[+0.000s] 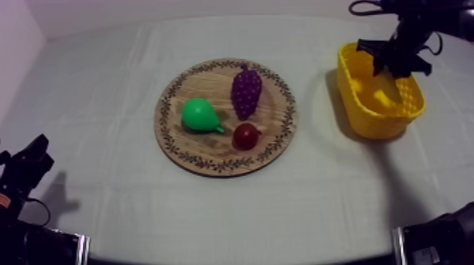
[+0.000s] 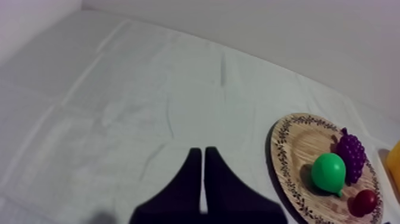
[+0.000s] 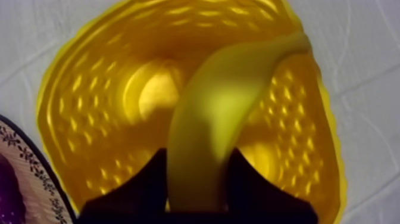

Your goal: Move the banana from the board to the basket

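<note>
The banana (image 3: 220, 119) hangs lengthwise over the inside of the yellow basket (image 3: 89, 119), with my right gripper (image 3: 196, 158) shut on its near end, one black finger on each side. From above, the right gripper (image 1: 396, 67) is over the basket (image 1: 353, 91) at the table's right, and the banana (image 1: 384, 96) shows as a yellow shape inside the rim. My left gripper (image 2: 203, 152) is shut on nothing, its fingers lying together as a wedge above bare cloth. It rests low at the left (image 1: 35, 151).
The round wooden board (image 1: 204, 158) lies mid-table with a green pear (image 1: 199, 115), purple grapes (image 1: 246, 90) and a small red fruit (image 1: 245, 136) on it. Bare cloth lies between board and basket.
</note>
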Controlling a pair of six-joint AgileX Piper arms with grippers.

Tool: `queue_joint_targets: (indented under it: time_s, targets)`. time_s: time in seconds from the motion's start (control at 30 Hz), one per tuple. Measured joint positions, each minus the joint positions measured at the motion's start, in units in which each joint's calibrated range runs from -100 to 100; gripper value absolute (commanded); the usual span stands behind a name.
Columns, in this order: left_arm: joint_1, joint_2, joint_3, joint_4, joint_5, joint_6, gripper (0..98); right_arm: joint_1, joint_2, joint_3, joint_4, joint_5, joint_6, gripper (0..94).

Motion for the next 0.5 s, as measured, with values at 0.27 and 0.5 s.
queue_joint_targets:
  time_s: [0.27,0.5]
  targets:
    - [0.0,0.0,0.0,0.0,0.0,0.0,0.1,0.0,2.0,0.9,0.1,-1.2,-0.4,27.2]
    - [0.0,0.0,0.0,0.0,0.0,0.0,0.1,-0.4,3.6,1.1,0.5,-2.2,-0.9,27.5]
